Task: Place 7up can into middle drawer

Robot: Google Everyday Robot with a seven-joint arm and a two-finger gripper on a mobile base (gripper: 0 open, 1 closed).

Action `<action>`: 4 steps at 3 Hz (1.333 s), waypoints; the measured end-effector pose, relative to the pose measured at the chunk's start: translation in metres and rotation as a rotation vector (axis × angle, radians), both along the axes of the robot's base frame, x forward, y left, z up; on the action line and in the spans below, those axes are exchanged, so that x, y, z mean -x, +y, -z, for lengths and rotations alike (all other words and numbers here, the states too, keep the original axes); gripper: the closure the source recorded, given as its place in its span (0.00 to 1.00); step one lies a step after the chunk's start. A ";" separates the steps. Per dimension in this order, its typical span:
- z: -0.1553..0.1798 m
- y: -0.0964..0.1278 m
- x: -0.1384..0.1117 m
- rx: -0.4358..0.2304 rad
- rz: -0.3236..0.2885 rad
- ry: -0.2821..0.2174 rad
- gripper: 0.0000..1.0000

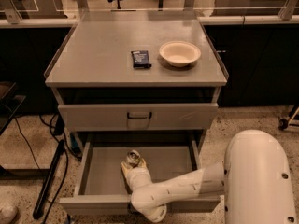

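The 7up can (133, 157), whitish with a shiny silver top, stands upright inside the open middle drawer (105, 174), a wide grey tray pulled out at the bottom of the cabinet. My gripper (132, 164) reaches into the drawer from the front right. Its pale fingers (125, 168) are closed around the can's body. The can's lower part is hidden behind the gripper and wrist. My white arm (187, 185) crosses the drawer's front edge.
The like-fronted upper drawer (138, 116) is shut above. On the cabinet top (93, 55) lie a flat dark packet (140, 59) and a cream bowl (180, 53). My white base (259, 181) stands at the right. Cables and a dark leg (49, 181) are at the left.
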State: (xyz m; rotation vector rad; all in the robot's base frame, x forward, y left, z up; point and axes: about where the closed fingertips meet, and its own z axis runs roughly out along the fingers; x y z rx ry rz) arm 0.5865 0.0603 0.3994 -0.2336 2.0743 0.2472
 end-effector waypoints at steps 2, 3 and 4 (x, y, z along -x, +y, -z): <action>0.000 0.000 0.000 0.000 0.000 0.000 0.81; 0.000 0.000 0.000 0.000 0.000 0.000 0.58; 0.000 0.000 0.000 0.000 0.000 0.000 0.34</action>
